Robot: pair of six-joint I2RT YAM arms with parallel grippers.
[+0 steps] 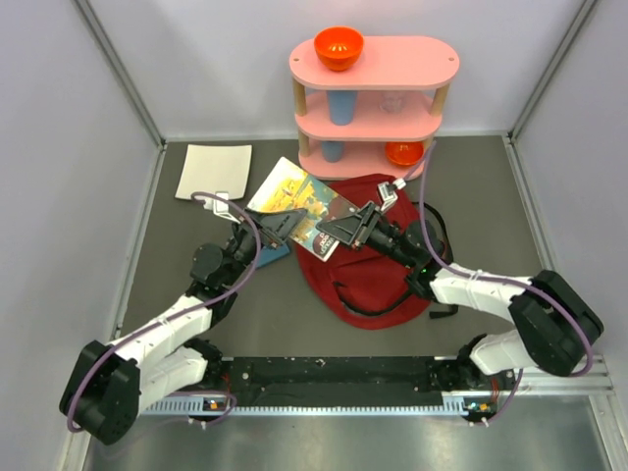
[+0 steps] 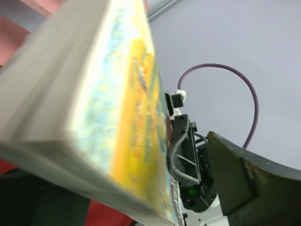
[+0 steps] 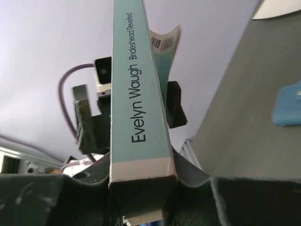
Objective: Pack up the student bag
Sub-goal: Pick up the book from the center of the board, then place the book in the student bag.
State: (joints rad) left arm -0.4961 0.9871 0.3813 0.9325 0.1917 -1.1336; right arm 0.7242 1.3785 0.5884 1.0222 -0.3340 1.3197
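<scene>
Paperback (image 3: 141,94) cover's blurred for you; spine reads "Evelyn Waugh Brideshead Revisited". Right gripper (image 1: 341,231) clamps it, left gripper (image 1: 287,226) wide.

- Pink three-tier shelf (image 1: 417,61) stands at the back of the dark table (image 1: 481,206).
- Orange bowl (image 1: 339,47) sits on the top tier, at its left end.
- Middle tier holds a blue cup (image 1: 340,106) and a pale cup (image 1: 392,101).
- Bottom tier holds a second blue cup (image 1: 334,151) and a second orange bowl (image 1: 403,153).
- White cloth (image 1: 214,171) lies flat, left of the shelf.
- Paperback book (image 1: 289,194), with a yellow cover and a teal spine reading Evelyn Waugh, is tilted.
- Small blue item (image 3: 287,109) lies on the table.
</scene>
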